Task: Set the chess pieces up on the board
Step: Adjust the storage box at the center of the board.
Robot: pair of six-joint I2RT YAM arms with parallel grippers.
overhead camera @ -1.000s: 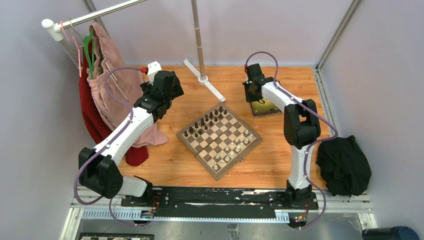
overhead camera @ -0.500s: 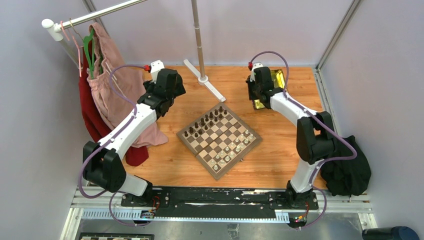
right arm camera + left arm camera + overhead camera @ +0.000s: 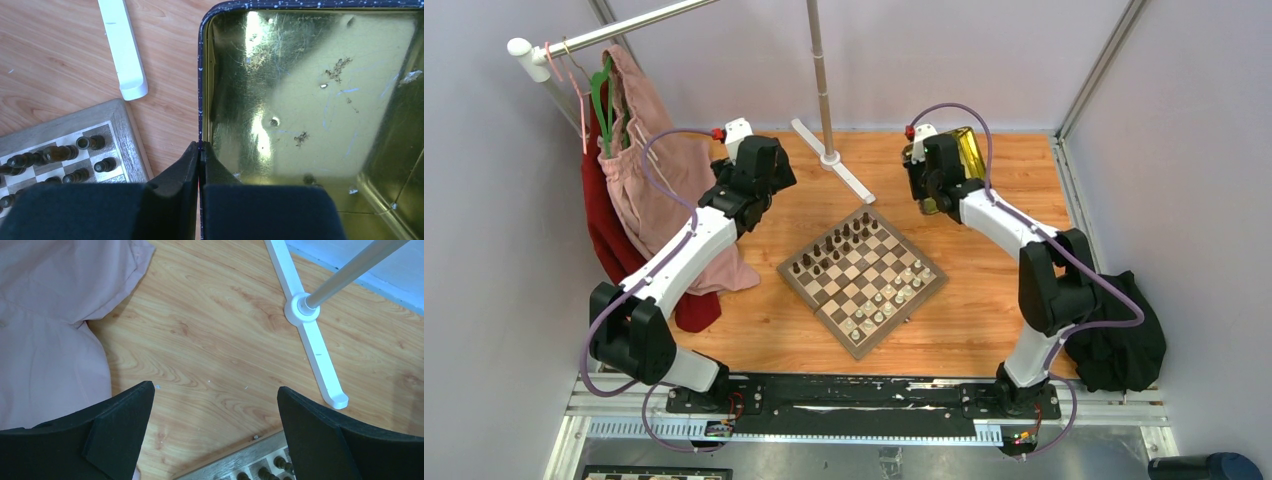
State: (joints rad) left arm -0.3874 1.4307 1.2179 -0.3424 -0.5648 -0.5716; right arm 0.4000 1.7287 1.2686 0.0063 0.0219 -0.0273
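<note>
The right gripper (image 3: 200,150) is pinching the left wall of the gold tin (image 3: 310,100), its two fingers (image 3: 175,170) pressing together on the dark rim. It is holding the tin tilted over the far right part of the table (image 3: 984,330), with the shiny inside facing the wrist camera. A few specks are sticking to that inside.

The left gripper (image 3: 214,388) is hanging wide open, gripping nothing, over bare wood just beyond the far left corner of the board (image 3: 859,278). A pink garment (image 3: 45,340) is lying to its left, and the white foot (image 3: 310,335) of a rack is lying to its far right.

The board is sitting in the middle of the table, turned corner-on to the arms. The dark pieces (image 3: 834,245) are standing in rows along its far left side. The pale pieces (image 3: 889,300) are standing along its near right side. The squares between the two groups are showing bare. In the right wrist view, the board's far corner is showing just left of the tin, with several dark pieces upright on it.

A black cloth (image 3: 1114,330) is lying at the table's right edge.
</note>
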